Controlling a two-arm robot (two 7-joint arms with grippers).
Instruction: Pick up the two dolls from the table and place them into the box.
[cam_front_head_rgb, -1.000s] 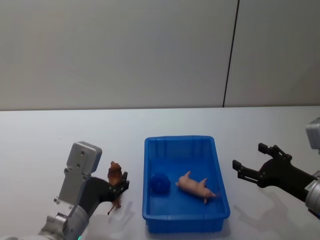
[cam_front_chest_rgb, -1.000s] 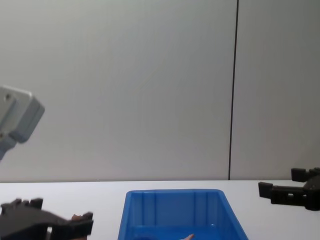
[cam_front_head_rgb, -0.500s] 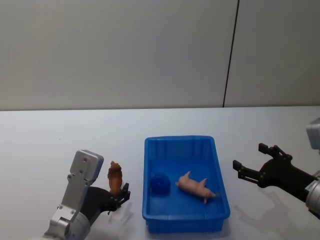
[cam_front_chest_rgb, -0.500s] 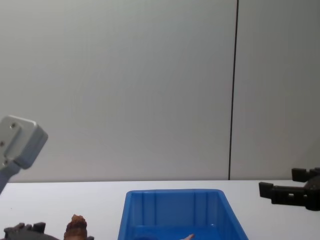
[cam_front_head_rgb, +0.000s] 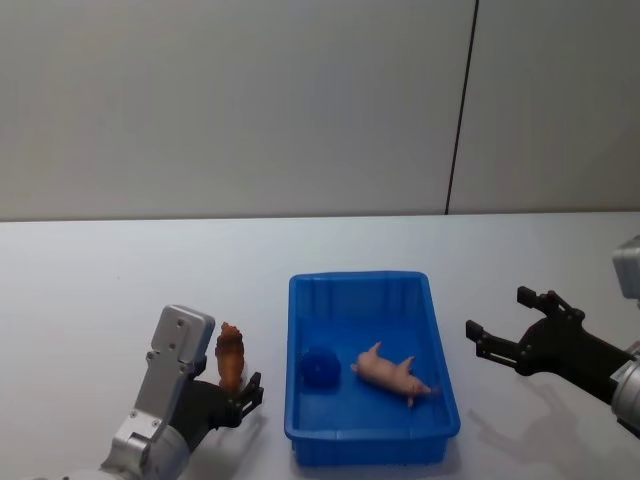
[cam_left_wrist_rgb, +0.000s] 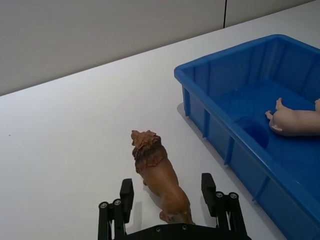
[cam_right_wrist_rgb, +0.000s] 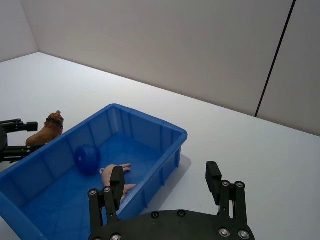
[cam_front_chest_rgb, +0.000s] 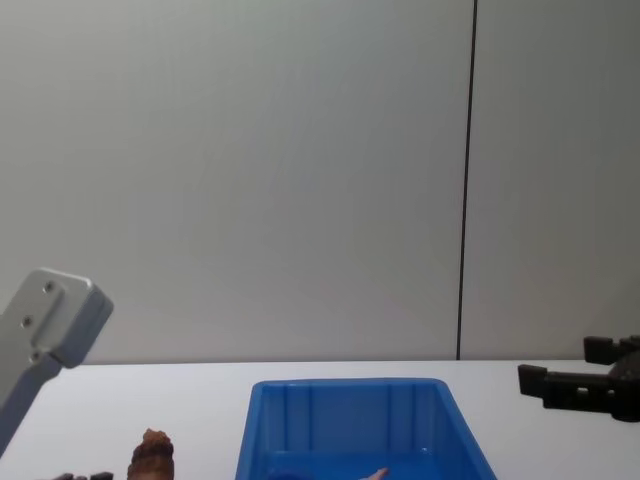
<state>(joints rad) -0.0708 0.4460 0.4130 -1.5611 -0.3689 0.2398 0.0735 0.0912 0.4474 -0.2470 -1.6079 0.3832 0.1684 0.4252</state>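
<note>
A white desk (cam_front_head_rgb: 120, 270) carries a bright blue box (cam_front_head_rgb: 440, 365) near the middle, seen from the robot's head. One doll, a pale pink pig (cam_front_head_rgb: 392, 372), already lies on its side on the box floor, next to a dark blue ball (cam_front_head_rgb: 318, 367). The other doll, a reddish-brown lion (cam_left_wrist_rgb: 157, 177), is on the desk just outside the box's left wall.

The relation that matters most: the lion sits right between the two fingers of the left end effector (cam_left_wrist_rgb: 170, 197), and the left arm is by far the nearer one. In the left wrist view the lion's body runs lengthwise away from the wrist, hindquarters closest to the palm and maned head pointing outward, roughly parallel to the box's long side. The box lies to the robot's right of the lion, close by.

The left end effector is spread open. Its fingers (cam_left_wrist_rgb: 126, 192) flank the lion's rear half with a visible gap on each side, so nothing is gripped yet. In my judgement the next step is to close on the body, lift, and carry it a short way right over the box rim.

The right end effector (cam_front_head_rgb: 508, 325) hovers open and empty above the desk to the right of the box, well apart from both dolls, apparently idle.
</note>
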